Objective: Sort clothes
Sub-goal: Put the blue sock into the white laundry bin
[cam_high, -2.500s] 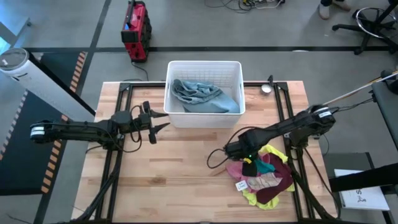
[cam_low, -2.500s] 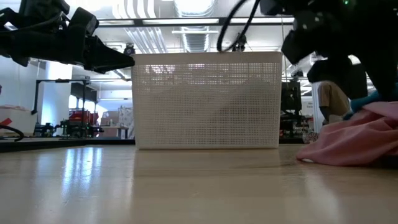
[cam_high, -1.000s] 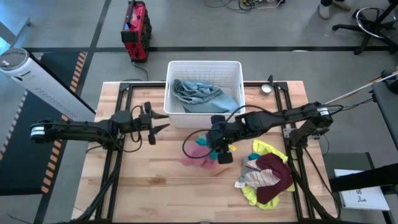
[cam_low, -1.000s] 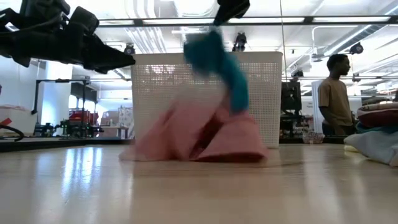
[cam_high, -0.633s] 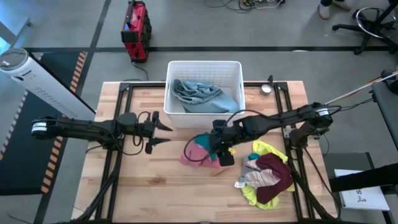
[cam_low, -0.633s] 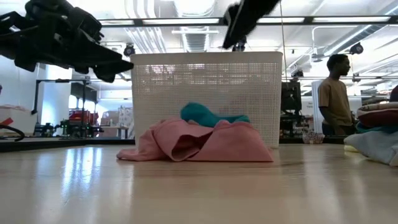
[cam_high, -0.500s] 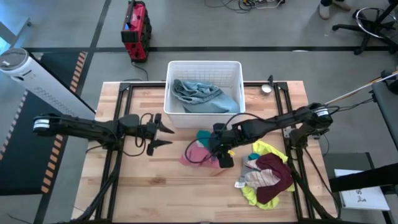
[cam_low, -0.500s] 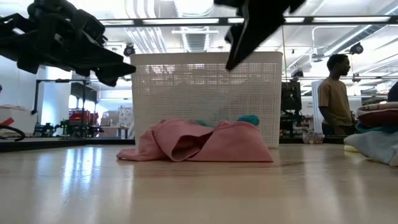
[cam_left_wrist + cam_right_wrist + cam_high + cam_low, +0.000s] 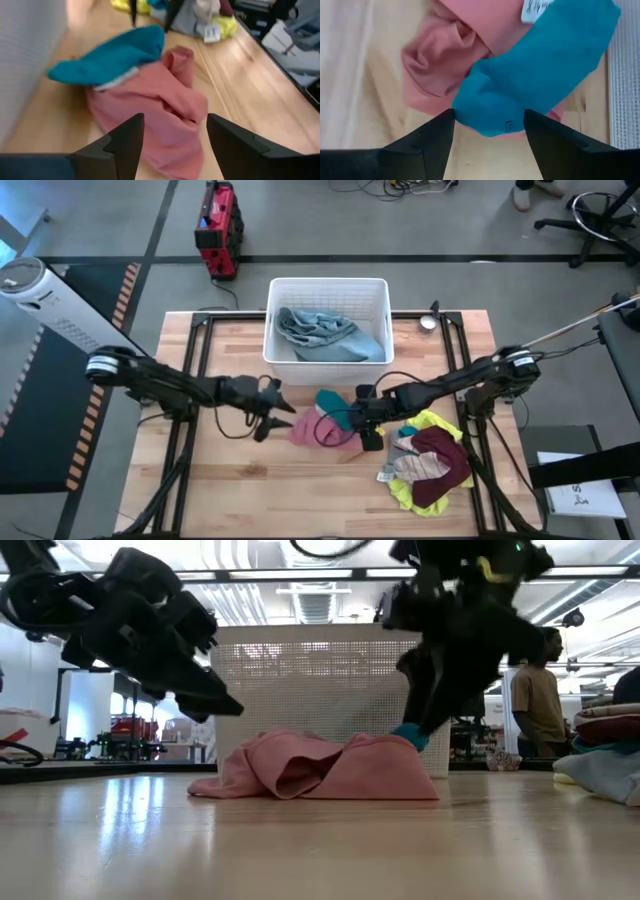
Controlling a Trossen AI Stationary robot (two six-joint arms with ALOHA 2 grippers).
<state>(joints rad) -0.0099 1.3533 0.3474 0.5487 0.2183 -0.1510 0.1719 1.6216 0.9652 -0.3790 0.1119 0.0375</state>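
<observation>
The left gripper (image 9: 283, 415) hangs with its jaws apart and empty, its tips aimed at three o'clock toward the pink garment (image 9: 312, 428) just beside them. That garment lies crumpled mid-table at six o'clock from the white basket (image 9: 275, 345), with the teal garment (image 9: 335, 404) draped across its far edge. The right gripper (image 9: 362, 420), also spread and holding nothing, sits at the heap's three o'clock side, equally near. A white tag (image 9: 536, 9) carries writing too small to read.

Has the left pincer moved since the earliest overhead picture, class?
Yes. The left pincer has moved toward the table's centre and away from the white basket, now beside the pink garment.
</observation>
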